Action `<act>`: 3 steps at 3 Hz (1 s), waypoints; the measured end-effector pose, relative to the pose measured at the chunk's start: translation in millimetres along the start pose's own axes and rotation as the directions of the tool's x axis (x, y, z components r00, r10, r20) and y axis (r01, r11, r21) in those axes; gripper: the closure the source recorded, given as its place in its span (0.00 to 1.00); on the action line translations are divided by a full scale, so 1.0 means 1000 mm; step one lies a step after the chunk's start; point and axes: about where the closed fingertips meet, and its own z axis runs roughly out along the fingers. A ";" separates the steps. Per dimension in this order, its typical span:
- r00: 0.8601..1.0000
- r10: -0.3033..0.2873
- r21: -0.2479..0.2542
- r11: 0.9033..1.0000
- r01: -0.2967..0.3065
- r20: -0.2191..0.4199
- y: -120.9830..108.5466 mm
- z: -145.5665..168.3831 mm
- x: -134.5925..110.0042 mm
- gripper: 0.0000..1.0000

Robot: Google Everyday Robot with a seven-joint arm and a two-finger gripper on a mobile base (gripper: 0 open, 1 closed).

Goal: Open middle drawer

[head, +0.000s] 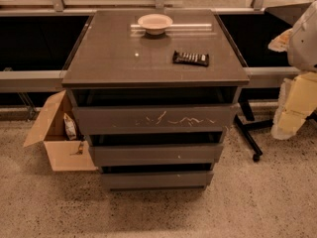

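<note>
Hand (291, 114): at the frame's right edge, beside the cabinet (155, 63); its grip cannot be told.
Middle drawer (156, 153): toward the hand's 9 o'clock, well apart.

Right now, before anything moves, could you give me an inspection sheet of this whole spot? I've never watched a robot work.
Surface: dark glossy cabinet top, holding two items.
Job's things: middle drawer, plain front, appears shut, between the scratched top drawer and the bottom drawer.
Clutter: pale bowl at the back of the top; dark wrapped bar towards the right.
Grippers: gripper at the right edge, beside the cabinet, apart from the drawers.
Cables: nothing seen.
Surroundings: open cardboard box at the left on the speckled floor; black wheeled stand leg at the right.
</note>
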 end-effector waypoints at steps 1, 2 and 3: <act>1.000 0.000 0.000 1.000 0.000 0.000 0.000 0.000 0.000 0.00; 0.999 -0.027 -0.007 1.000 0.028 0.043 0.001 0.017 -0.001 0.00; 0.992 -0.069 -0.034 0.997 0.073 0.107 0.007 0.052 -0.004 0.00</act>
